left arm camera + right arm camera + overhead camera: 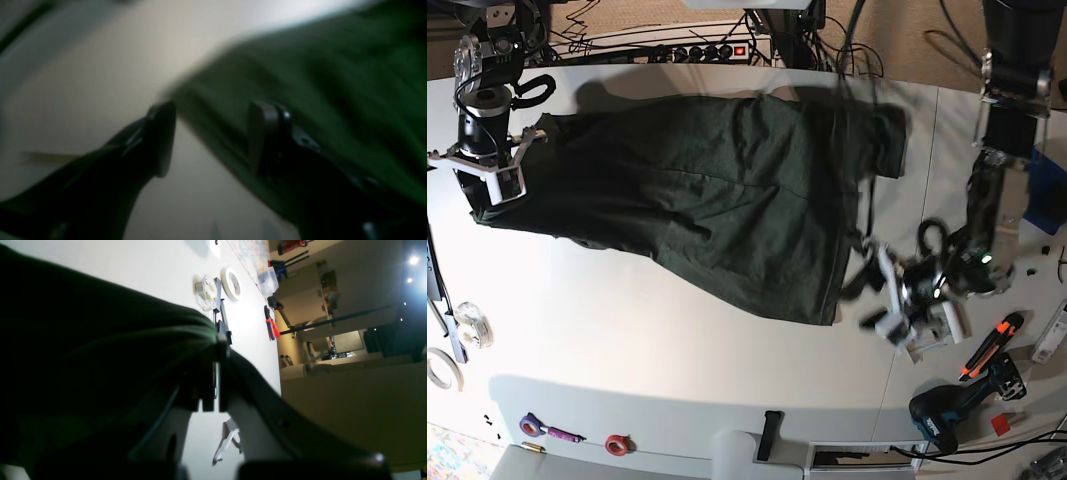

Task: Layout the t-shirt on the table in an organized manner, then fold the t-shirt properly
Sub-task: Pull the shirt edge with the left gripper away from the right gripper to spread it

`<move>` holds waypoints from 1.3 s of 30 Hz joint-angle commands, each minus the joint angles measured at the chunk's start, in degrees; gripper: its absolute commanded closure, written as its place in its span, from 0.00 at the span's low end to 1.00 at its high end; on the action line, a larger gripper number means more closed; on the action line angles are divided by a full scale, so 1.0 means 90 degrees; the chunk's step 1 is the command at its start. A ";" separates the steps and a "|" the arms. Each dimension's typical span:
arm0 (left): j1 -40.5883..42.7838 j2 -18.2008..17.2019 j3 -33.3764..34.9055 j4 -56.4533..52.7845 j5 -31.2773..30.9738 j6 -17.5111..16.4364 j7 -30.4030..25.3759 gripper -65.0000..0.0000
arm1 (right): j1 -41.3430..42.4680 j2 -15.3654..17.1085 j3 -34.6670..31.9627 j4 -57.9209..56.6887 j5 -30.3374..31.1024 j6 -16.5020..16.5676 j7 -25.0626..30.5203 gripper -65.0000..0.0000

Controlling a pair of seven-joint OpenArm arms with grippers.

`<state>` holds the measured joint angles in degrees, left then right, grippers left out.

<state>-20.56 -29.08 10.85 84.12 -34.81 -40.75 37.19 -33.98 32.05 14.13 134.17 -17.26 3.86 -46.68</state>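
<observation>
Right hand (217,350) is clamped on one end of the dark green t-shirt (717,190), which lies spread on the white table (677,380), its long axis running towards the other arm. Left hand (213,133), jaws apart, moves through the air near a corner of the opposite end, cloth edge seen between its fingers (163,133).

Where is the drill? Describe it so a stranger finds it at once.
In the base view, go to the white table's lower right corner. The drill lies there, just below the orange tool. It alone is bulky, teal and black.
</observation>
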 commanded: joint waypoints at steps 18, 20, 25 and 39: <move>0.1404 -0.0134 0.0675 0.0401 0.0505 0.0084 0.0085 0.52 | 0.0022 0.0090 0.0061 0.0092 -0.0104 -0.0119 0.0070 1.00; 0.1404 -0.0134 0.0867 0.0386 0.0942 0.0084 -0.0109 0.52 | 0.0019 0.0090 0.0061 0.0092 -0.0104 -0.0119 0.0070 1.00; 0.1404 -0.0121 0.1222 0.0338 0.1307 0.0084 -0.0355 0.76 | 0.0022 0.0090 0.0061 0.0092 -0.0104 -0.0119 0.0068 1.00; 0.1401 -0.0663 0.1236 0.0867 0.0005 0.0084 0.0391 1.00 | 0.0019 0.0090 0.0061 0.0092 -0.0104 -0.0119 0.0061 1.00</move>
<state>-7.03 -34.52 22.39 91.02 -33.95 -40.07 41.89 -33.95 32.05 14.13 134.17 -17.23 3.88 -46.89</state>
